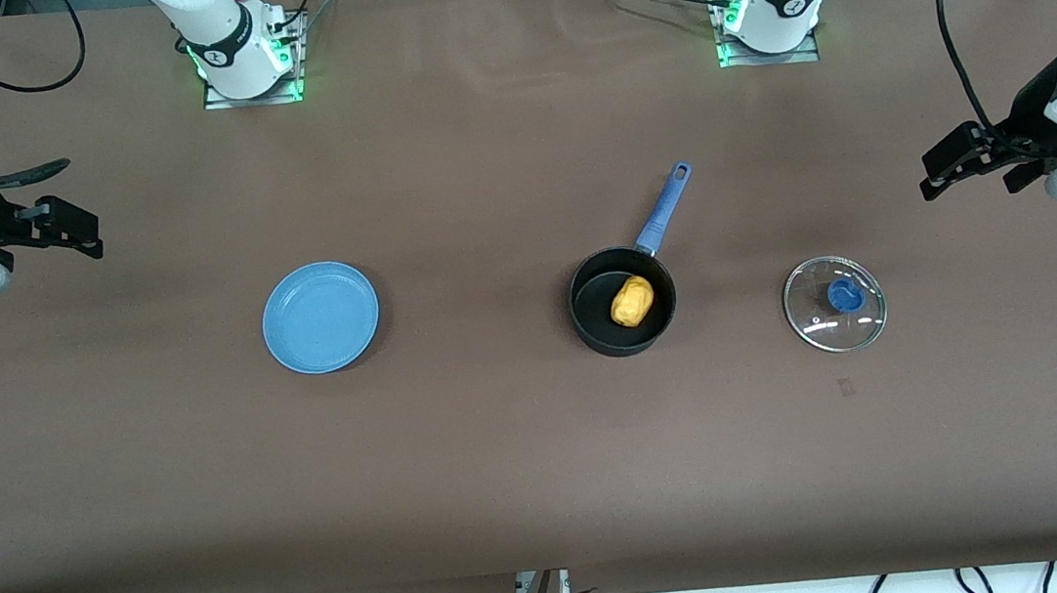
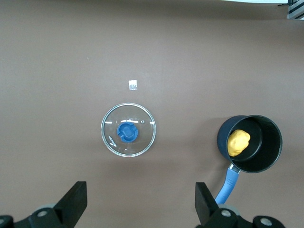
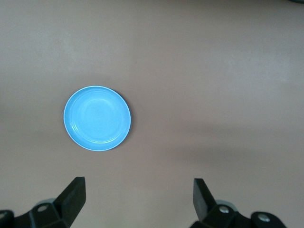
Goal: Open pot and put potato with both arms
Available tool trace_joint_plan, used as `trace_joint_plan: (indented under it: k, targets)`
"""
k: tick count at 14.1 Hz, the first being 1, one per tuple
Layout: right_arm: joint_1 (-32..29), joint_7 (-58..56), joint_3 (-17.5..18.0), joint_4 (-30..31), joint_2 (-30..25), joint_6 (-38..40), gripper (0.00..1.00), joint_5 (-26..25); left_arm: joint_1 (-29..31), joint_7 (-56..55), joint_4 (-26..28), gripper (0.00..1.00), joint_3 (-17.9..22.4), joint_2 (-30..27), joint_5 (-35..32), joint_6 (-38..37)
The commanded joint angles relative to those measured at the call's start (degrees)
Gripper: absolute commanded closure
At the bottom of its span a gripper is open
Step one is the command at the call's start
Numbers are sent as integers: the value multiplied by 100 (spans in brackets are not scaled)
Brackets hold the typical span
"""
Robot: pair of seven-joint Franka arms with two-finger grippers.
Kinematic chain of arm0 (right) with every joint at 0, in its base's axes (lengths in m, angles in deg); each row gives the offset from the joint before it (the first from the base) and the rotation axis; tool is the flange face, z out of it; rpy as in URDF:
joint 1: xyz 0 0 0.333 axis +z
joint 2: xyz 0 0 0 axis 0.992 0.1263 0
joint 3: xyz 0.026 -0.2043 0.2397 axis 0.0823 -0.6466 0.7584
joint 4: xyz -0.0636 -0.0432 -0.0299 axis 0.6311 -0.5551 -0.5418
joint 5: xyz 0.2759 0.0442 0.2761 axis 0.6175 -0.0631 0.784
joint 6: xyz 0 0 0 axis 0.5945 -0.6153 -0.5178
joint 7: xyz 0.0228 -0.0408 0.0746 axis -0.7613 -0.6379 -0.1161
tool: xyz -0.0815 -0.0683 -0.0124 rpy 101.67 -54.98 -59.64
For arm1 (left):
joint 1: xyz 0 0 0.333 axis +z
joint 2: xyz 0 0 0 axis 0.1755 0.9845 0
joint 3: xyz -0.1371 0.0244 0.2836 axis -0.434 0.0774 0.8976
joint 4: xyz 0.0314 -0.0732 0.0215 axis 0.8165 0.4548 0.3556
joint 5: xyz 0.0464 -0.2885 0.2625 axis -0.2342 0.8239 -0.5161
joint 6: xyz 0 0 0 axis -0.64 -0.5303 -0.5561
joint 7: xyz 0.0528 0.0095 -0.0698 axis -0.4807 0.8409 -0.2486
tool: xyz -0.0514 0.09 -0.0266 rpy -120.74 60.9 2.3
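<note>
- The potato [image 1: 631,300] already sits inside the black saucepan [image 1: 625,328], resting on its floor toward the handle side — by the look of it the job is as good as done.
- The glass lid [image 1: 834,304] lies flat on the table beside the saucepan, toward the left arm's end, blue knob [image 1: 846,296] up, well apart from the rim.
- That lid looks breakable and slick; I'd take it by the knob only. The potato seems light and lumpy, easy to pinch across its short width.
- The left gripper [image 1: 966,164] hangs over the bare table at its own end, fingers spread, holding nothing.
- The right gripper [image 1: 62,231] waits the same way at its end, spread and empty.
- A blue plate [image 1: 321,317] lies toward the right arm's end — plenty of open cloth around everything, no table edge close by.
</note>
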Motion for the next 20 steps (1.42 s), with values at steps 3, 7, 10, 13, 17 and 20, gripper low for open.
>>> trace_joint_plan:
  k: [3,7,10,13,17,20]
  targets:
    - [-70,-73,64,-50,-16,6,0,-15,-32,181,25,0,31,85,-71,88]
    - [-70,-64,64,-50,-16,-3,0,-15,-23,181,-220,0,31,270,-168,105]
    - [-70,-64,64,-50,-16,-12,0,-15,-40,181,-229,0,31,278,-221,114]
    - [-70,-64,64,-50,-16,-12,0,-15,-32,198,-229,0,31,305,-212,114]
    - [-52,-64,73,-50,-16,-29,0,-15,-32,198,-238,0,31,314,-212,114]
    - [-43,-81,73,-50,-16,-29,0,-15,-23,198,-238,0,31,314,-212,114]
